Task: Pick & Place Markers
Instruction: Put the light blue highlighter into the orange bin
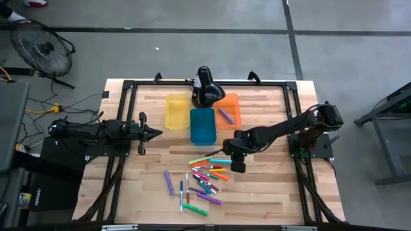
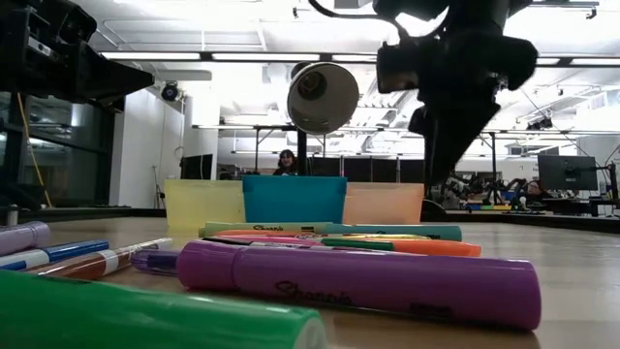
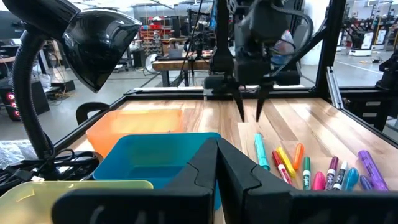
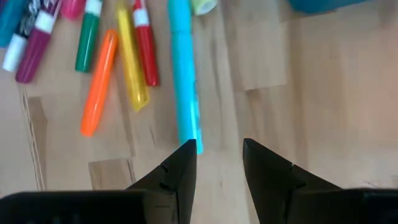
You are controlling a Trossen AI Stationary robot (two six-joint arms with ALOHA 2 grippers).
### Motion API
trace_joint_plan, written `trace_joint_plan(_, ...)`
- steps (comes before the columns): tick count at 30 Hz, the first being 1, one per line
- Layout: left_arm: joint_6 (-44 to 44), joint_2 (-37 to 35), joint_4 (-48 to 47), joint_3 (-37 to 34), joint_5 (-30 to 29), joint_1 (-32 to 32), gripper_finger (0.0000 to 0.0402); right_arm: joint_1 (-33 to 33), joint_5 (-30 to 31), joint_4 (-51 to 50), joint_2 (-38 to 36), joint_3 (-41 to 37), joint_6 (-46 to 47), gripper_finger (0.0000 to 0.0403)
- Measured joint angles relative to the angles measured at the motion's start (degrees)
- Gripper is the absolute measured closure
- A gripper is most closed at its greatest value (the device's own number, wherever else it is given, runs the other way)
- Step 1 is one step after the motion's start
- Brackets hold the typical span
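Observation:
Several markers (image 1: 205,179) lie scattered on the wooden table, nearer than three bins. One purple marker (image 1: 225,115) lies inside the orange bin (image 1: 232,102). My right gripper (image 1: 237,167) is open and hovers above the right end of the pile, fingers pointing down. In the right wrist view the right gripper (image 4: 219,152) is just beside the end of a teal marker (image 4: 183,74). The left wrist view shows the right gripper (image 3: 250,115) clear of the table. My left gripper (image 1: 157,133) is shut and waits at the table's left, level with the bins.
The yellow bin (image 1: 176,110), blue bin (image 1: 202,126) and orange bin stand in a row at the table's far side. A black lamp (image 1: 205,86) stands just behind them. Orange (image 4: 99,81), yellow (image 4: 132,62) and red (image 4: 144,43) markers lie beside the teal one.

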Motion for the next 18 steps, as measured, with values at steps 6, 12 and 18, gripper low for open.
trace_joint_plan(6,0.0,0.0,0.0,0.0,0.0,0.0,0.0401,0.3,-1.1,2.8,2.7,0.0,0.0,0.0267)
trace_joint_plan(12,0.0,0.0,0.0,0.0,0.0,0.0,0.0401,0.3,-4.1,6.0,5.5,0.0,0.0,0.0224)
trace_joint_plan(18,0.0,0.0,0.0,0.0,0.0,0.0,0.0401,1.1,-5.1,6.9,7.5,0.0,-3.0,0.0202)
